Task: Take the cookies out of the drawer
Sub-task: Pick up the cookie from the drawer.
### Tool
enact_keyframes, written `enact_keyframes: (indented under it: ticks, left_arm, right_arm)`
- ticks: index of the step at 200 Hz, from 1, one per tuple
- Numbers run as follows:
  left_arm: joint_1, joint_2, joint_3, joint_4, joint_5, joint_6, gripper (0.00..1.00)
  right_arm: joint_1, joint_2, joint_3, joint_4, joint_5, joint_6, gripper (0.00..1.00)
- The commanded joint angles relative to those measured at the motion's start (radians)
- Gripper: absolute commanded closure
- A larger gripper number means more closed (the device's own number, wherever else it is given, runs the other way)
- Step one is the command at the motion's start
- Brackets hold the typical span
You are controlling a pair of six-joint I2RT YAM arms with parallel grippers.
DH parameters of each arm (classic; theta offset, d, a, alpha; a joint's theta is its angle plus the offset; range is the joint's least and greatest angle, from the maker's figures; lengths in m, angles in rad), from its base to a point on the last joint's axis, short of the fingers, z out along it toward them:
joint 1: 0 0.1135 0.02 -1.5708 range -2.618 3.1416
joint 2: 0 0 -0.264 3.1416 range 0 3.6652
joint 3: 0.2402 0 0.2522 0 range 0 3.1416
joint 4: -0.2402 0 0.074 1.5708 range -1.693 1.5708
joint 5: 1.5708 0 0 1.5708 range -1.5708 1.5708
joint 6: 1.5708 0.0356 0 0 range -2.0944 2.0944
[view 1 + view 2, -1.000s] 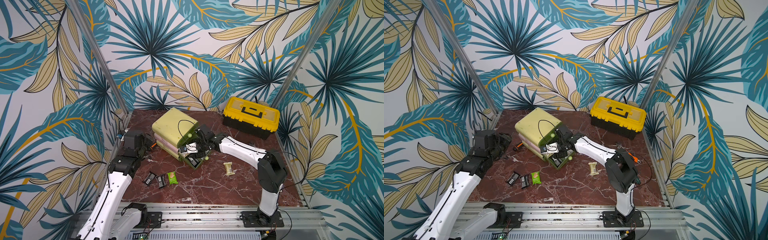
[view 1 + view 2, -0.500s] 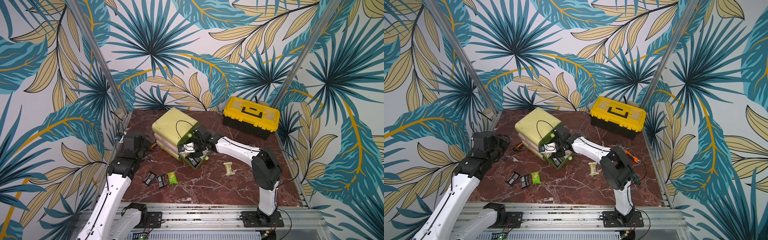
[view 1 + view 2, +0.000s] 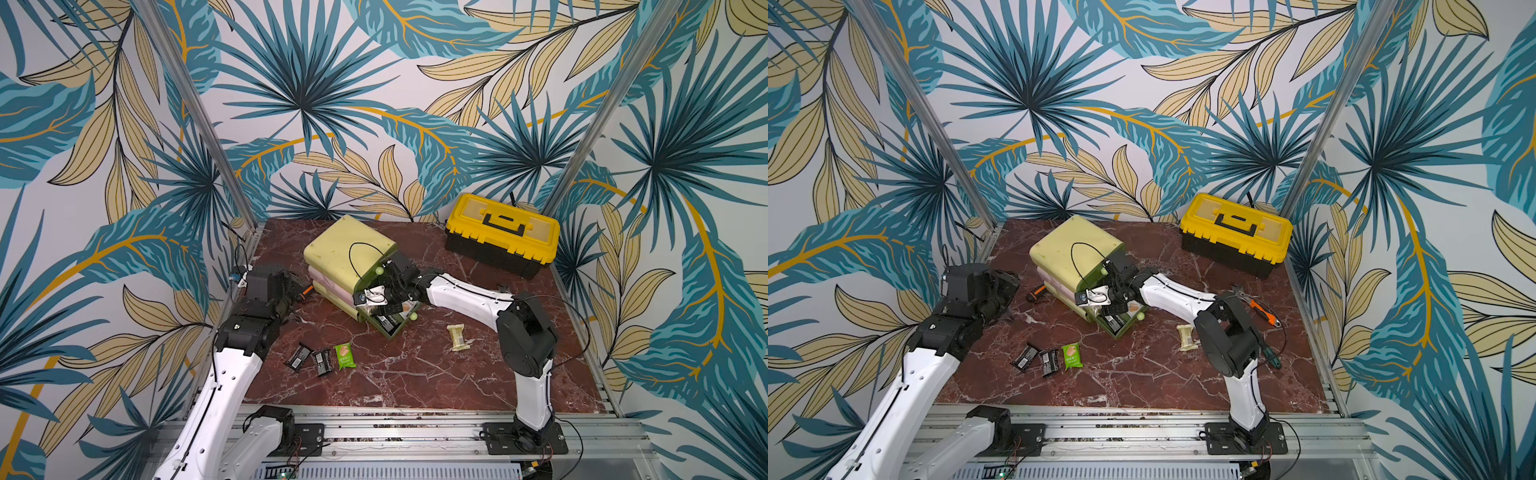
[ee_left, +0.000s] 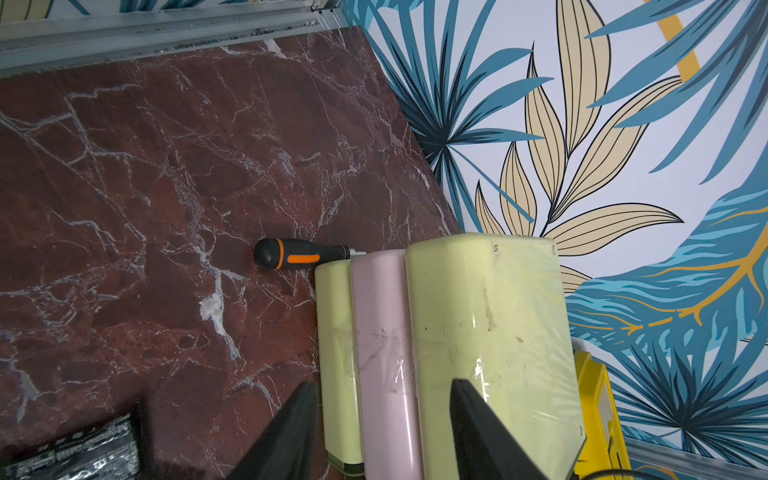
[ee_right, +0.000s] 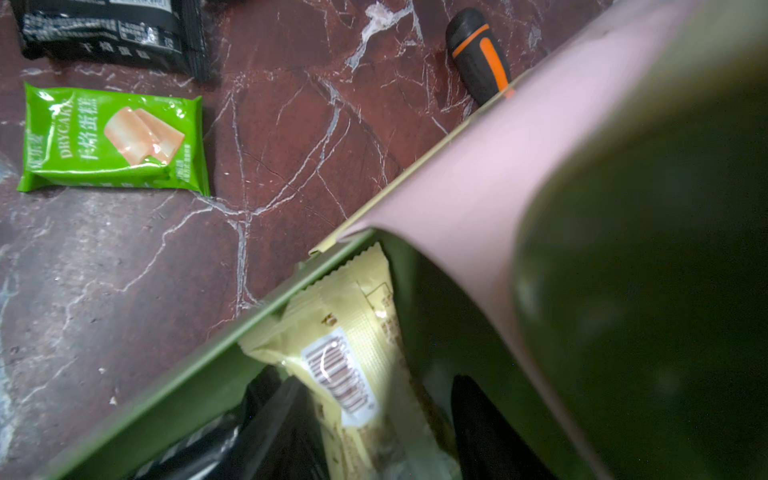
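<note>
Nearest me on the marble tabletop (image 3: 415,374) lie cookies that are already out. Two black packets (image 3: 298,357) sit side by side with a green packet (image 3: 345,356) just beside them, and a cream packet (image 3: 458,337) lies well apart, towards the right arm. Behind them the bottom drawer (image 3: 399,330) stands pulled out. More cookies are inside – a black one (image 3: 388,320) and a cream-yellow packet (image 5: 345,353) leaning on the wall. My right gripper (image 5: 376,380) is down in the drawer, jaws apart either side of that packet, not pinching it. My left gripper (image 4: 382,399) hangs empty, jaws apart, beside the drawer unit (image 3: 345,249). Farthest back is the yellow toolbox (image 3: 500,232) – lid shut.
</note>
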Motion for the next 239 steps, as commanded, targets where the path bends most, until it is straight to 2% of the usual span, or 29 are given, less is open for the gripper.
enact_keyframes:
  ticks: [1,113,166,239]
  left_arm:
    - [0.013,-0.006,-0.013,-0.002,-0.014,0.011,0.45]
    - [0.020,-0.007,-0.005,-0.013,-0.012,0.012,0.46]
    - [0.021,-0.016,-0.006,-0.028,-0.011,0.013,0.46]
    - [0.021,-0.030,-0.002,-0.038,-0.016,0.019,0.46]
  right_arm:
    - [0.006,0.018,0.013,-0.002,-0.003,0.002,0.40]
    - [0.012,0.038,0.021,-0.012,0.065,0.011,0.58]
    - [0.014,0.005,-0.026,0.039,0.074,0.042,0.62]
    - [0.016,-0.092,-0.116,0.127,0.080,0.073,0.64]
